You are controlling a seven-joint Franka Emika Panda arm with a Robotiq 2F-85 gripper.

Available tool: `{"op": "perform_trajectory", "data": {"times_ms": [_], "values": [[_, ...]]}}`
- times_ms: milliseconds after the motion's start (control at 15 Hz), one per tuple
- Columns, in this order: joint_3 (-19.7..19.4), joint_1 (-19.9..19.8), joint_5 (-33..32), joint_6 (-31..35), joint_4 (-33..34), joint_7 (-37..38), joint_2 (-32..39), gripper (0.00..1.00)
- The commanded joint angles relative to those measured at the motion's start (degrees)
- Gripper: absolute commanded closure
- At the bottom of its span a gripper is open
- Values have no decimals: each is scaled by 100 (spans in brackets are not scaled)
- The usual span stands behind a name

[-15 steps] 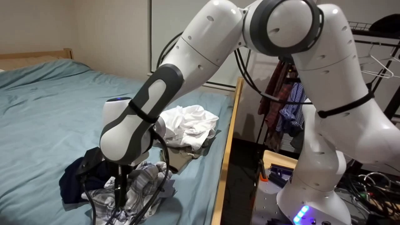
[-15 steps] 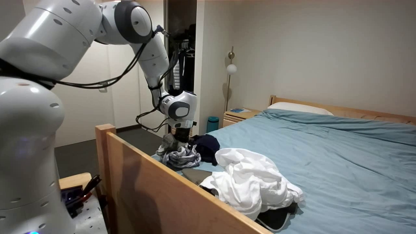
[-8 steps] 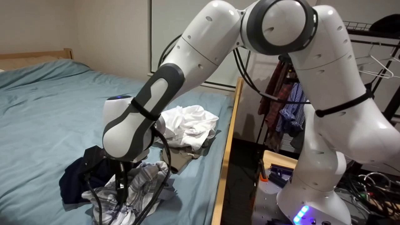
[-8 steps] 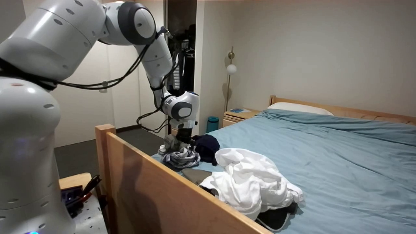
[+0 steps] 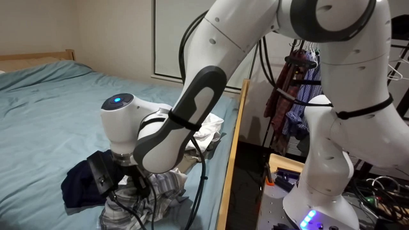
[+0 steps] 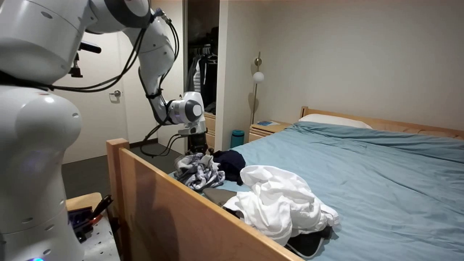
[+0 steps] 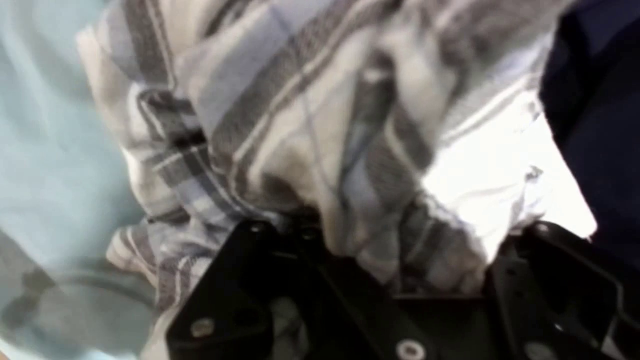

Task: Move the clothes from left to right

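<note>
Notably, the arm (image 5: 204, 95) had just re-angled, and the plaid garment (image 7: 280, 115) had shifted slightly toward the footboard (image 6: 181, 210). It lay at the foot of the bed (image 6: 362, 174), beside the navy garment (image 6: 230, 165) and apart from the white fabric (image 6: 279, 203). The gripper (image 7: 400, 229) straddled the plaid folds, jaws nearly shut and still closing on them. Transfer therefore appeared incomplete, a lift probably being required next.

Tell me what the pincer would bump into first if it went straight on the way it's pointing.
The plaid cloth, bunched within the closing pincer in the wrist view. They may be touching now; depth there is unclear. Past the cloth probably comes the bed.
</note>
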Motion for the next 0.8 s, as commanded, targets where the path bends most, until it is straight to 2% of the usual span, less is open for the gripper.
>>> {"op": "perform_trajectory", "data": {"times_ms": [0,133,467,733], "values": [[-1607,1243,-62,102,-877,-85,-829,95],[-2563,1926,36,185,-1063,-120,-963,98],[-4937,3697,517,202,-1067,-125,-694,96],[-6745,5243,1663,186,-1084,-133,-197,96]]}}
